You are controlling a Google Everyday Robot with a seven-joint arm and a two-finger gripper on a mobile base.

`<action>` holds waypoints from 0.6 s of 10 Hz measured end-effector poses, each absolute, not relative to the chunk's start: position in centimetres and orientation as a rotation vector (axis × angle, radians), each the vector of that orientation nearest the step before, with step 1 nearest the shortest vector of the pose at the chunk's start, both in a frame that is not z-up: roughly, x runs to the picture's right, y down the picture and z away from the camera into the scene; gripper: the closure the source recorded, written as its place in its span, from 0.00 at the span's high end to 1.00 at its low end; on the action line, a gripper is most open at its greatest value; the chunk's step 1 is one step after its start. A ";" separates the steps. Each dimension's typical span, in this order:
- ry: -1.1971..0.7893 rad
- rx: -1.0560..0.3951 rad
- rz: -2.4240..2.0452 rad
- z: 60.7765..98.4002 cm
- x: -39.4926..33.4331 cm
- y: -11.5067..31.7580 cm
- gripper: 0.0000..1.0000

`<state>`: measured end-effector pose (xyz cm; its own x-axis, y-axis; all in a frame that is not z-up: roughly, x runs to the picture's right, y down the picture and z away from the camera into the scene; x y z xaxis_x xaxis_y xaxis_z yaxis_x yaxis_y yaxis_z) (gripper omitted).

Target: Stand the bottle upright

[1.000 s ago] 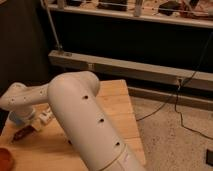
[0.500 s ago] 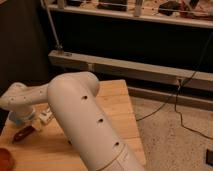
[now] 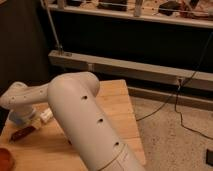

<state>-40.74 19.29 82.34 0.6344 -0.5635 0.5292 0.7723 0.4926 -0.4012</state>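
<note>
My white arm [image 3: 80, 115] fills the middle of the camera view and bends back to the left over the wooden table [image 3: 117, 107]. The gripper [image 3: 22, 117] is at the table's left side, low over the wood, mostly hidden behind the wrist. A small white bottle [image 3: 46, 115] lies just right of the gripper, partly covered by the arm. I cannot tell whether the gripper touches it.
A slim reddish-brown object [image 3: 22, 133] lies on the table in front of the gripper. A round red-brown thing [image 3: 5, 158] sits at the front left corner. A dark rack with a metal rail [image 3: 125, 65] stands behind the table. Cables [image 3: 185, 100] run over the floor on the right.
</note>
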 end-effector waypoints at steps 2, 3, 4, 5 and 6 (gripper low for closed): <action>-0.350 -0.665 -0.830 82.4 -40.7 19.3 0.08; -0.348 -0.666 -0.831 82.5 -40.6 19.3 0.08; -0.349 -0.667 -0.831 82.5 -40.7 19.3 0.08; -0.348 -0.667 -0.832 82.5 -40.6 19.3 0.08; -0.347 -0.669 -0.833 82.5 -40.6 19.3 0.08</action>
